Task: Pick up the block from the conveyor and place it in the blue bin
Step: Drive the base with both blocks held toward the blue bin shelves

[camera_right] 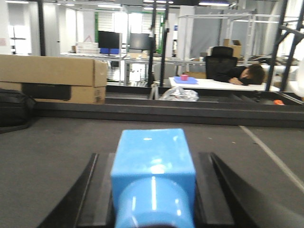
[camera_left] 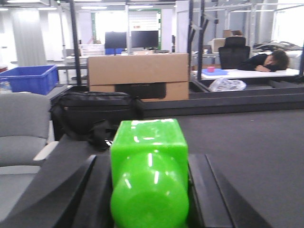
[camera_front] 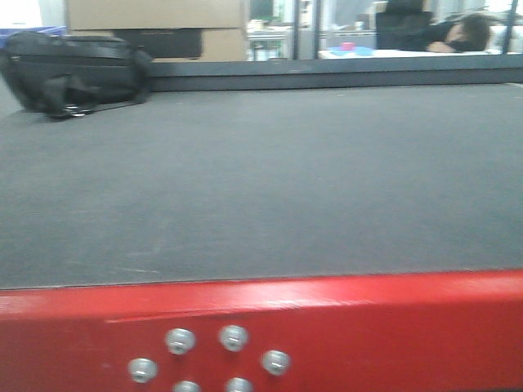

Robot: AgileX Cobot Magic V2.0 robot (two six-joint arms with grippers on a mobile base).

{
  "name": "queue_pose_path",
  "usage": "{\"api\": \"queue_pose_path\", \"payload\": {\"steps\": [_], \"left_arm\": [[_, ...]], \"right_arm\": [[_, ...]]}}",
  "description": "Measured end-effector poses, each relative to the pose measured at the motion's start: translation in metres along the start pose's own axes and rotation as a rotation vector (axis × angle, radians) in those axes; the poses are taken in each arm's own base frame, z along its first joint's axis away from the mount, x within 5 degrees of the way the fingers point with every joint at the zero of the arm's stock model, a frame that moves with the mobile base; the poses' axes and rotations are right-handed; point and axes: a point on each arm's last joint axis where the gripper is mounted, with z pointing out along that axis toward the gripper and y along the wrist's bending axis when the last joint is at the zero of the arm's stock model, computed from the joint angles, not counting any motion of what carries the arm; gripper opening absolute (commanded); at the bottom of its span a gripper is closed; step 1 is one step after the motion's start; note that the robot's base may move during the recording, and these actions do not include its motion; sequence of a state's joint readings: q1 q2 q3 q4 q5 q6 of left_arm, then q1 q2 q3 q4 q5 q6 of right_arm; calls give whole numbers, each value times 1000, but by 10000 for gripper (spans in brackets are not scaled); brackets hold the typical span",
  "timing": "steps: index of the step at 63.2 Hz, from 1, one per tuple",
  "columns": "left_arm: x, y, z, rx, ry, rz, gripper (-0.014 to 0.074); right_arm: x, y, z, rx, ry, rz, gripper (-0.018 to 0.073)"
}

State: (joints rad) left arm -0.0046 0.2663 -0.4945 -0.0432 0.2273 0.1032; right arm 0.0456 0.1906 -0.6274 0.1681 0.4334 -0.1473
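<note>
Green block (camera_left: 148, 142) sits clamped between the dark fingers (camera_left: 71, 190) of the left gripper (camera_left: 148, 159), over the conveyor (camera_left: 256, 142); blue bin (camera_left: 28, 78) stands far left beyond a grey chair (camera_left: 23, 123); black bag (camera_left: 90, 114) and cardboard box (camera_left: 137, 71) lie ahead; right gripper (camera_right: 152, 156) likewise clasps a light-blue block (camera_right: 152, 142).

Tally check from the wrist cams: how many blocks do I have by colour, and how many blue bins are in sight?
Green block: 1
Blue block: 1
Blue bin: 1
Total: 3
</note>
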Motion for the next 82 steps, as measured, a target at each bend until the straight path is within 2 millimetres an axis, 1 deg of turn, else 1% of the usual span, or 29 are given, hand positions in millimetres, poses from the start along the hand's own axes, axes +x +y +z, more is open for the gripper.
{"api": "queue_pose_path", "payload": {"steps": [26,82], "left_arm": [[0,5,0,-92,8,8,-111],[0,5,0,-91,7,8,-111]], "right_arm": [[0,0,0,0,0,0,-162],[0,0,0,0,0,0,-162]]}}
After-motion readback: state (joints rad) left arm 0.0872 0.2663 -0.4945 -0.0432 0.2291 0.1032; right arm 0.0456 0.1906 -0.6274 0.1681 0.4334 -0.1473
